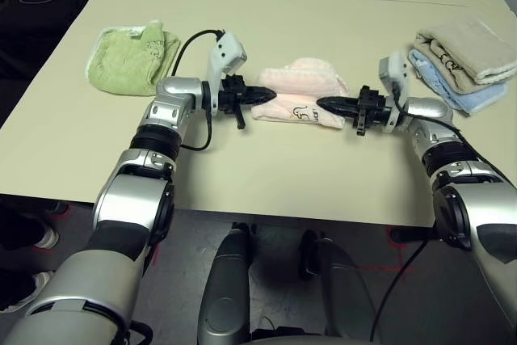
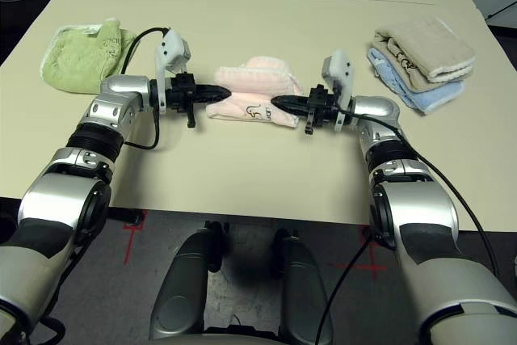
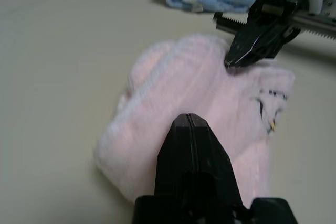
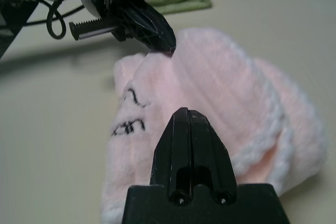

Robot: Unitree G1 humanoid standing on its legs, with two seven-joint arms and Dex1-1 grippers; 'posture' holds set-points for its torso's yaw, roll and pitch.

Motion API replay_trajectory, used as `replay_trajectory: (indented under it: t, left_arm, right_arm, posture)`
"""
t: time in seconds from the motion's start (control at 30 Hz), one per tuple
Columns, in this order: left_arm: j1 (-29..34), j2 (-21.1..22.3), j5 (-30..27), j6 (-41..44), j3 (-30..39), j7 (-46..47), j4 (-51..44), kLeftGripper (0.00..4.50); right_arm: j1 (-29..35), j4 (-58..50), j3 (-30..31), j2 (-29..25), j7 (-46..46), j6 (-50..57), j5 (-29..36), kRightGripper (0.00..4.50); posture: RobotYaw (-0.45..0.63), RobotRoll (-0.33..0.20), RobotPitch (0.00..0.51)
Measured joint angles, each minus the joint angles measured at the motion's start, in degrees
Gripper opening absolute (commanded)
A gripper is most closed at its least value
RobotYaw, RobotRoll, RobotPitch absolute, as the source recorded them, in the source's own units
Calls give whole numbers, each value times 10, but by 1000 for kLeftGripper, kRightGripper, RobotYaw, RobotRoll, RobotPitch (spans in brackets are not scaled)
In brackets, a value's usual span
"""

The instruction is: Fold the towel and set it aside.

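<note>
Mid-table, between the two grippers: pink towel [image 1: 297,93], folded into a bundle, embroidered motif facing the robot. Left gripper [image 1: 266,95] pressed together, empty, tip at the towel's left end. Right gripper [image 1: 326,103] likewise pressed together, empty, tip at the right end. Green towel [image 1: 129,58] well apart on the left, beige and blue folded towels [image 1: 462,66] stacked on the right. Likely trouble: fold looks loose and bulging, so could spring open if nudged by closed tips; could also drag across the table [image 1: 242,167] instead of lifting, or bump the right-hand stack when set aside.
</note>
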Motion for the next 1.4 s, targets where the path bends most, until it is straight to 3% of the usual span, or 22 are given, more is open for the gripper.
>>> replay_trajectory:
  t: [0.4,0.83,1.4]
  left_arm:
    - [-20,-34,-15,23,13,27,-16,18]
    - [11,-21,-13,39,10,23,-44,18]
    - [7,-50,40,-38,8,142,112,18]
  right_arm:
    - [-6,-12,-5,29,-114,6,-14,0]
    - [-3,-12,-5,42,-144,6,-17,0]
    - [11,0,35,47,-196,2,-66,0]
  posture:
    - [139,0,261]
    - [136,0,261]
    - [119,0,265]
